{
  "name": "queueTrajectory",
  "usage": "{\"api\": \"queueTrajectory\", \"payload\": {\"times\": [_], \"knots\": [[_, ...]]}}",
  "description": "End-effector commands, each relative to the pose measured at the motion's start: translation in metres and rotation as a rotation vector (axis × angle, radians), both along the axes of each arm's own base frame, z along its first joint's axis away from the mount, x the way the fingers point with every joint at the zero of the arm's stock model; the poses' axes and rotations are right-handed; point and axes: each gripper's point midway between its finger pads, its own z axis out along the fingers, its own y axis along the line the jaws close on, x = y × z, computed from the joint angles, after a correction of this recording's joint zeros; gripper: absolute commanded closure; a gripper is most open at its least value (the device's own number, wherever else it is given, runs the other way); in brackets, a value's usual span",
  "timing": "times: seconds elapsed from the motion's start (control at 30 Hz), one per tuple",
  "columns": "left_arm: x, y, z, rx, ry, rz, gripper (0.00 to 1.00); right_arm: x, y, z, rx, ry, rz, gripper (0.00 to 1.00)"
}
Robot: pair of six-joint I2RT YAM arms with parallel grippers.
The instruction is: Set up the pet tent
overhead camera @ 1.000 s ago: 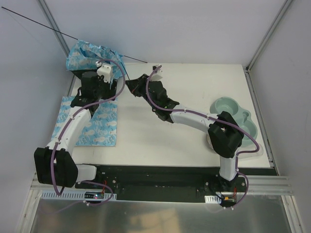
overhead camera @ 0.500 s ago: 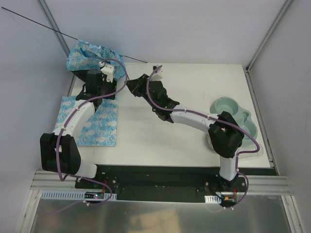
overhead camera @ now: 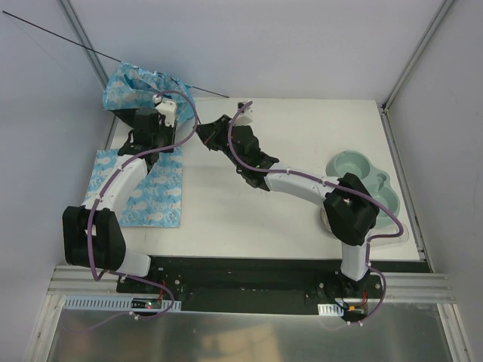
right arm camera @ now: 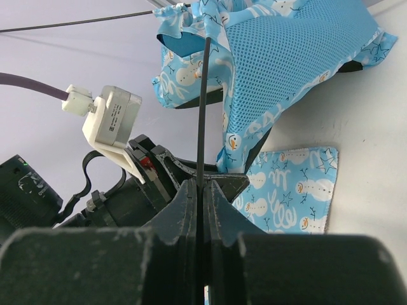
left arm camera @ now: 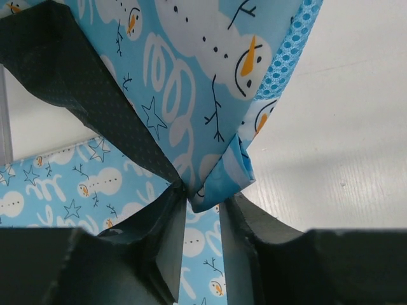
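Left tool [left arm camera: 203,197] pinching pet tent [left arm camera: 191,63] corner, right tool [right arm camera: 202,185] clamped shut on its black pole [right arm camera: 206,95]

Both arms outstretched; left hand [left arm camera: 203,197] pinching, right hand [right arm camera: 202,185] clamped tight.

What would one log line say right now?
left gripper: astride tent corner | right gripper: shut on pole | tent: crumpled, not up

The blue snowman-print fabric pet tent [overhead camera: 132,87] lies crumpled and collapsed at the far-left corner of the white table [overhead camera: 302,219], its blue mesh panel [right arm camera: 286,57] sagging. A thin black pole [overhead camera: 68,38] runs through it, jutting out past the table's left edge.
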Motion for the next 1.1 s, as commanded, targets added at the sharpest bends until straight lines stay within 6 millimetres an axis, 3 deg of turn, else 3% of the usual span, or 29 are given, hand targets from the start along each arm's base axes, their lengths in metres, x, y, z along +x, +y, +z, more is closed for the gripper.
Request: {"api": "queueTrajectory", "payload": {"times": [0.0,0.1,0.13,0.17,0.3,0.53,0.73,1.07], "knots": [[0.014,0.006,0.017,0.001,-0.054,0.023,0.75,0.001,-0.010,0.056,0.118,-0.073,-0.023,1.00],[0.016,0.002,0.020,-0.001,-0.062,-0.002,0.88,0.001,-0.011,0.057,0.123,-0.069,-0.024,1.00],[0.016,0.002,0.020,0.001,-0.059,-0.011,0.99,0.001,-0.013,0.056,0.123,-0.067,-0.028,1.00],[0.015,-0.001,0.022,-0.005,-0.062,-0.021,1.00,0.000,-0.014,0.058,0.126,-0.073,-0.028,1.00],[0.007,-0.015,0.032,-0.066,-0.065,-0.082,1.00,-0.004,-0.027,0.069,0.111,-0.112,-0.068,1.00],[-0.027,-0.079,0.078,-0.258,-0.085,-0.289,1.00,-0.021,-0.058,0.103,-0.022,-0.218,-0.172,1.00],[-0.053,-0.139,0.109,-0.361,-0.075,-0.472,1.00,-0.039,-0.087,0.115,-0.169,-0.243,-0.277,1.00],[-0.099,-0.218,0.136,-0.508,-0.004,-0.641,1.00,-0.070,-0.141,0.132,-0.382,-0.187,-0.385,1.00]]}}
